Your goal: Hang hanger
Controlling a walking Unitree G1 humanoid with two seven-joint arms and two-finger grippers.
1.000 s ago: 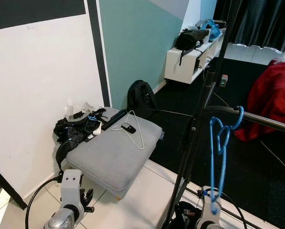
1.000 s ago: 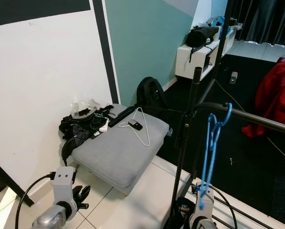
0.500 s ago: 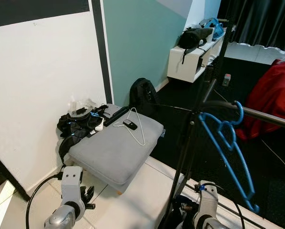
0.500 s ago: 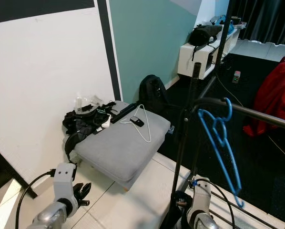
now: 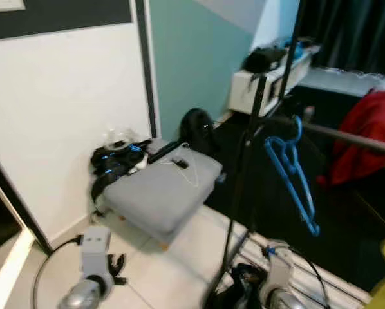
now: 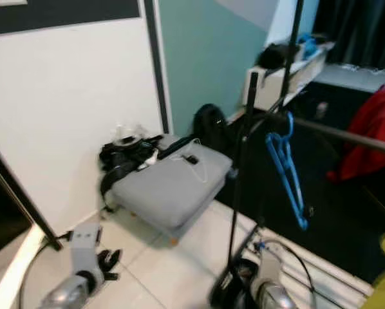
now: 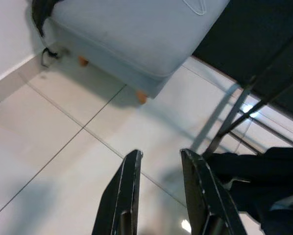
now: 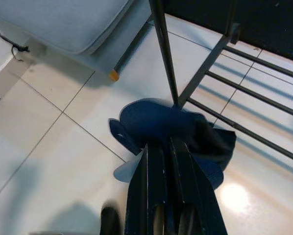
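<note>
Hanging blue hanger (image 5: 290, 174) on rail (image 5: 347, 136)

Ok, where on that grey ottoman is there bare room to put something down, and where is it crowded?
The near half of the grey ottoman is bare cushion, from its front edge up to the white hanger. The far end is crowded: the white hanger lies there, and a black tangle of straps spills over the wall-side corner. The tiled floor in front of the ottoman is open too.

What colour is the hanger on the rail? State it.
Blue. The hanger hooked on the rail shows best in the right eye view.
</note>
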